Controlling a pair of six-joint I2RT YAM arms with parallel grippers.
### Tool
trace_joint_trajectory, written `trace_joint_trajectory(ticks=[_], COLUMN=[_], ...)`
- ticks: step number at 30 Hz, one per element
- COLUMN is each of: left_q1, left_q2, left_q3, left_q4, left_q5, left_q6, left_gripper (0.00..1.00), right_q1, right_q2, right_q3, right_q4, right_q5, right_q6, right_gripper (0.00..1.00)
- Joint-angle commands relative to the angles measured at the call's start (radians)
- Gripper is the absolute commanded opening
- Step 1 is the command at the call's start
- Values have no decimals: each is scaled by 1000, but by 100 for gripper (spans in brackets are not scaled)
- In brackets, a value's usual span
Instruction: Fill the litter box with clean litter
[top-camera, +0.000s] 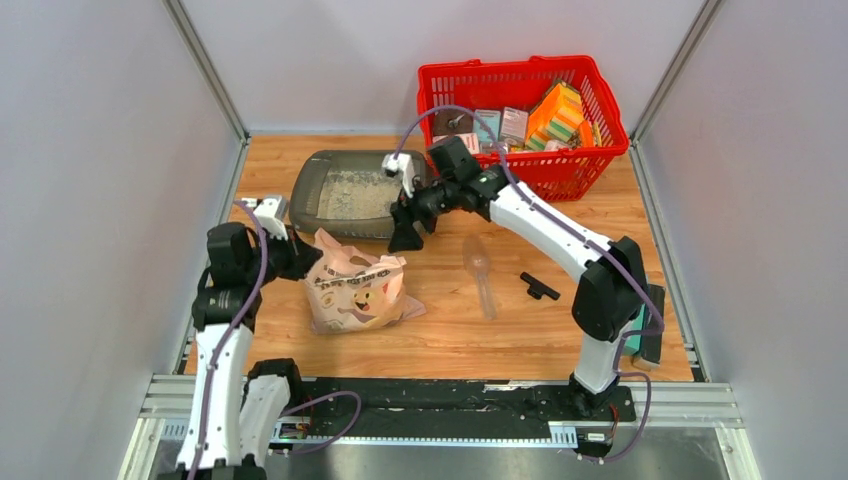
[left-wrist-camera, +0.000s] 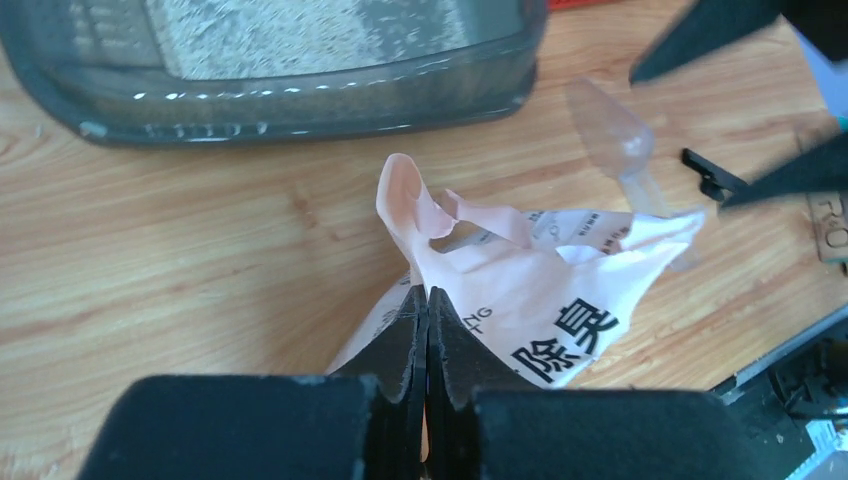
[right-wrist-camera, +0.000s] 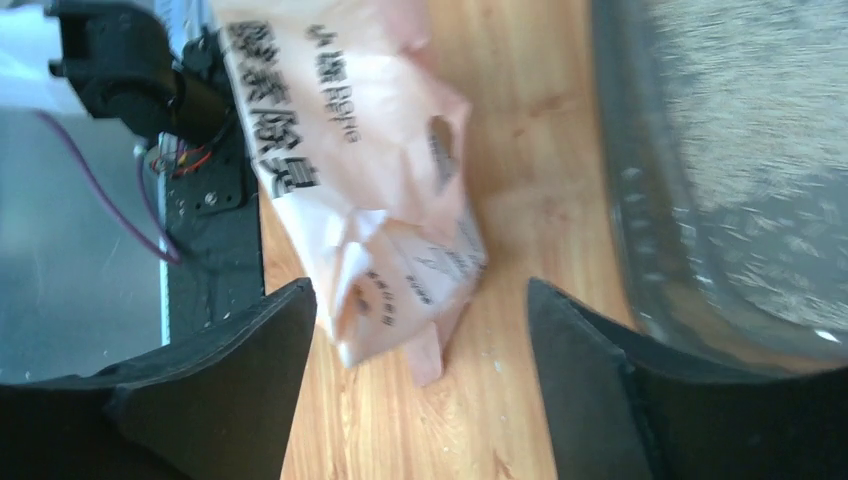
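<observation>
Wooden bench (top-camera: 520, 340), grey walls on three sides. Litter box (top-camera: 303, 190) sat at the back left, with a layer of clean litter (top-camera: 358, 195) spread over its floor. Just in front of it stood the bag (top-camera: 355, 290), pinkish-cream with dark lettering, its top crumpled. Left gripper (left-wrist-camera: 427, 300): fingers pressed together on the bag's left edge, film pinched between them. Right gripper (top-camera: 407, 232) hung over the strip of bench between box and bag, fingers wide apart, holding nothing. Translucent scoop (top-camera: 480, 272) lay flat to the right of the bag, apart from it, and a small black T-shaped part (top-camera: 538, 288) lay further right. Red basket (top-camera: 560, 172) stood at the back right, near the box's right end, packed with assorted cartons (top-camera: 556, 112).
</observation>
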Motion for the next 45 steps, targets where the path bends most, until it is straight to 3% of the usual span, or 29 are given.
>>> trace_joint_trajectory(ticks=[1,11,19,22,25,26,28,29,31,32,35,36,41,45], left_q1=[-2,-2,-2,-2,-2,-2,-2,-1,-2,-1,-1,-2,-2,-2], left_q2=[-158,-353,-393,-390,-377,-371,-365,-359,-353,-342,-304,-290,-204,-193], left_q3=[-80,-207,-200,-183,-158,-152,-132,-126,-108,-85,4,32,184,259], left_q4=[183,193,147,145,134,122,105,87,67,59,-28,-59,-281,-283], left_q5=[169,150,89,77,75,72,62,54,55,83,139,144,163,155], left_q6=[7,-29,-12,-20,-17,-5,13,35,66,119,310,370,856,1024], left_gripper=[0,0,0,0,0,0,0,0,13,32,57,59,62,62], right_q1=[-76,22,106,123,123,121,109,105,94,94,106,117,157,187], right_q2=[-65,110,291,320,328,314,294,284,247,231,176,165,110,90], right_q3=[34,159,300,308,309,311,318,321,329,334,349,355,383,413], right_q4=[86,35,-5,-5,0,0,-2,-3,-19,-26,-45,-52,-78,-97], right_q5=[22,-96,-92,-47,8,20,33,33,43,43,45,45,51,83], right_q6=[238,50,-104,-133,-153,-157,-164,-164,-177,-209,-239,-255,-283,-329], right_gripper=[83,98,99,92,69,52,39,28,17,8,0,0,0,0])
